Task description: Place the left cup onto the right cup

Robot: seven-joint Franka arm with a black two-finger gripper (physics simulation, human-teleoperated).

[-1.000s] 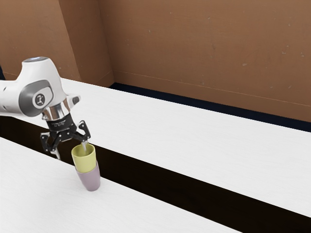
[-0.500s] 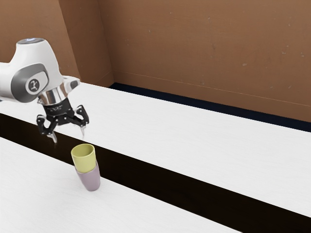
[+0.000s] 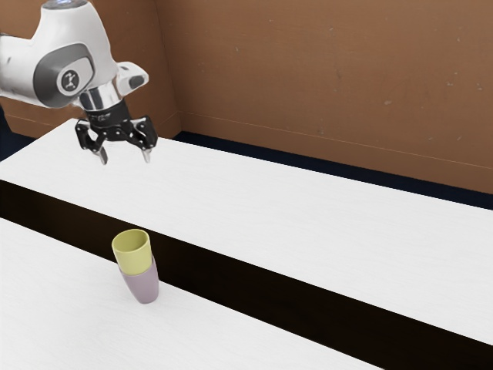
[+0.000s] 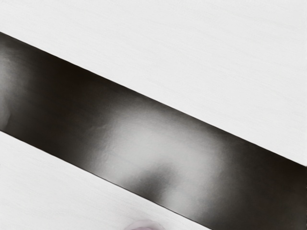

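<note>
Your tool (image 3: 124, 157) hangs high in the exterior view's upper left, above the far part of the worktop (image 3: 308, 216). Its two black fingers are spread wide with the tips pointing down. Nothing lies between them or touches them, so it holds nothing. A white, rounded arm (image 3: 58, 65) carries it in from the exterior view's left.

The yellow cup (image 3: 132, 250) sits nested inside the mauve cup (image 3: 143, 285), with roughly its upper half showing above the mauve rim. The pair stands upright on the near strip of the worktop, toward the exterior view's left. It is just beside the edge of a dark band (image 3: 254, 289) and well apart from the tool. Both cups are smooth, matte tumblers without handles, tapering toward the base. The yellow one's round mouth is open.

The worktop is smooth and white. The dark band crosses it diagonally; in the wrist view it looks glossy black with a soft pale sheen. Behind stands a brown, faintly speckled wall (image 3: 323, 69).
</note>
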